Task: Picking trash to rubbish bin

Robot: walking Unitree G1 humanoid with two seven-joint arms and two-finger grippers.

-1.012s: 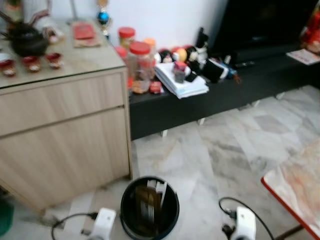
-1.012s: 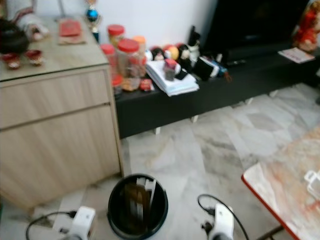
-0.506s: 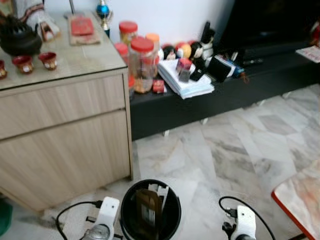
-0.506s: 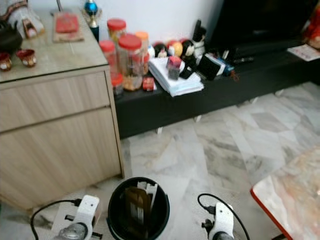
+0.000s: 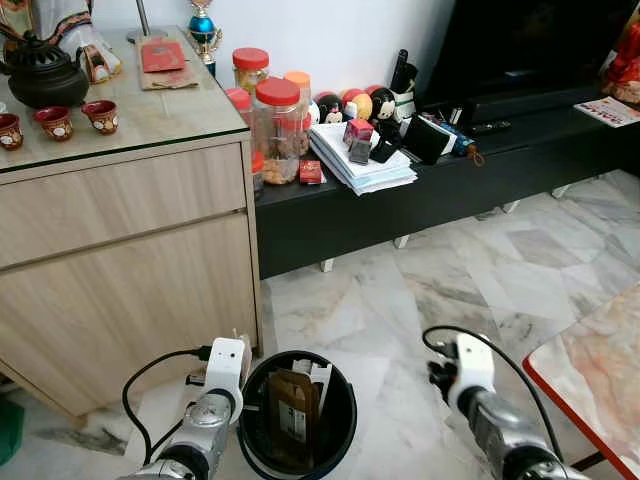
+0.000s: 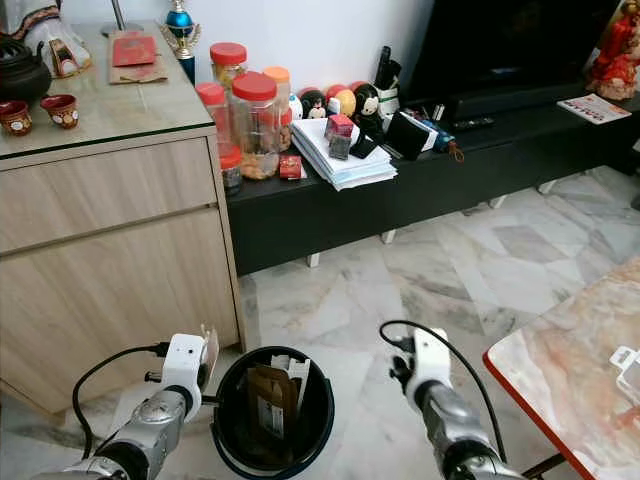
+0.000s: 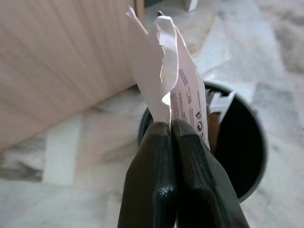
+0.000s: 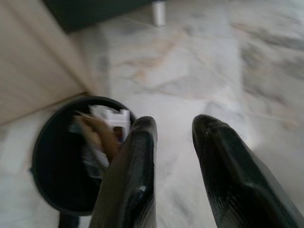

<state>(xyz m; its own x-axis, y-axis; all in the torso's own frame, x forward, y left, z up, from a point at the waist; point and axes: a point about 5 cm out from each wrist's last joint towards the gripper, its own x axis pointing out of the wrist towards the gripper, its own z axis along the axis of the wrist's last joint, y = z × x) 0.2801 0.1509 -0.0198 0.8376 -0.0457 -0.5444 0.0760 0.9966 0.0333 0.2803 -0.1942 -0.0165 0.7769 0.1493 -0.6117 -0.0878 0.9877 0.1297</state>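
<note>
A round black rubbish bin (image 5: 352, 420) stands on the marble floor in front of me, with brown and white packaging inside (image 5: 290, 415). My left gripper (image 7: 170, 124) is shut on a torn white paper wrapper (image 7: 176, 83) with small black print. It holds the wrapper upright just left of the bin's rim (image 7: 254, 137), close to the wooden cabinet. My right gripper (image 8: 173, 126) hangs open and empty over bare floor to the right of the bin (image 8: 47, 142).
A light wooden cabinet (image 5: 130, 260) with a teapot and cups stands to the left. A low black bench (image 5: 450, 190) holding jars, papers and small items runs along the wall. A marble-topped table with a red edge (image 5: 590, 370) juts in at the right.
Both arms have risen and reached forward into view. The left one now holds the paper up beside the bin's left rim. The camera has steadied and shifted a little.
</note>
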